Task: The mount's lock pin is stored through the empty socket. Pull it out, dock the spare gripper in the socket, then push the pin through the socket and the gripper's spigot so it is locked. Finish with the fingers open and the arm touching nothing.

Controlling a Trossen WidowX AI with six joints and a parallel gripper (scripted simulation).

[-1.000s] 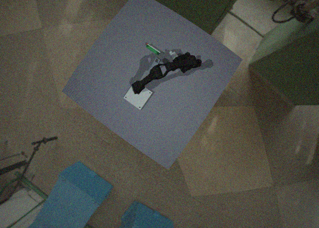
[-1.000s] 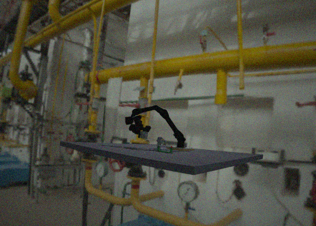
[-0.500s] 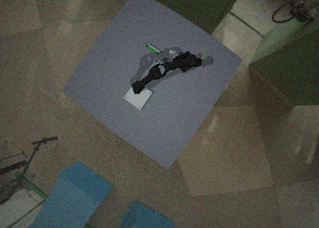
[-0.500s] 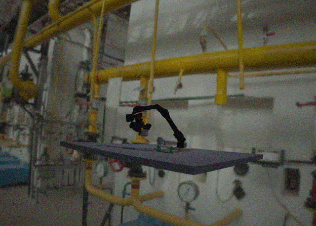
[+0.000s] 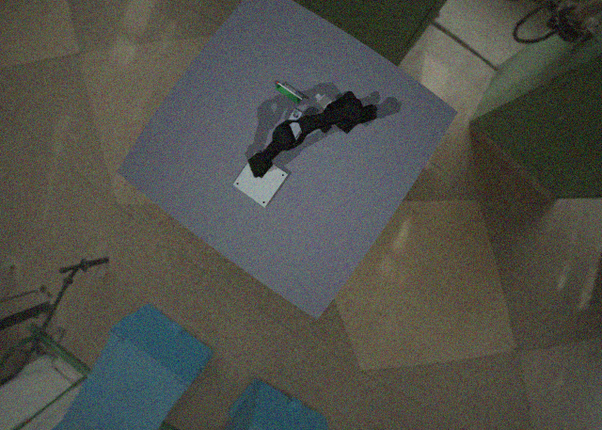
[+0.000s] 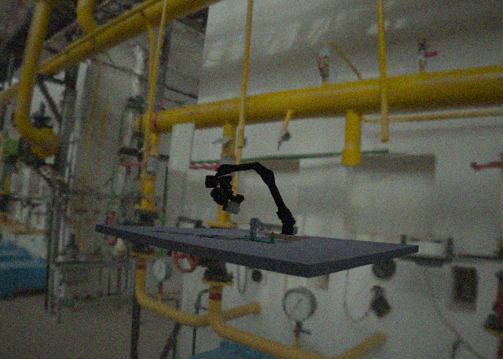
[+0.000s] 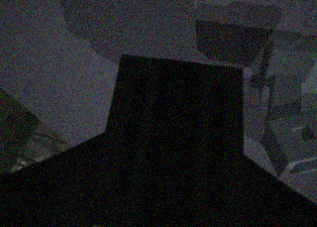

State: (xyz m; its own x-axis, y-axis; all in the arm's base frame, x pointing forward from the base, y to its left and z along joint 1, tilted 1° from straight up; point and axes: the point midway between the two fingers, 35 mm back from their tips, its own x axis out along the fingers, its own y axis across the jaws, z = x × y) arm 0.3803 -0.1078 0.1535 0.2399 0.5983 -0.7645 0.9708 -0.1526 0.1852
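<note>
An industrial plant room, with thick yellow pipes (image 6: 317,101), valves and a round pressure gauge (image 6: 299,303).

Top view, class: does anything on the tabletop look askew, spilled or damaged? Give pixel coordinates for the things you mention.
Nothing stands out. The white base plate (image 5: 262,192) (image 6: 299,237) lies flat, and the green holder (image 5: 288,92) (image 6: 262,240) stands upright; no spill shows. The dim, grainy pictures could hide small damage.
</note>
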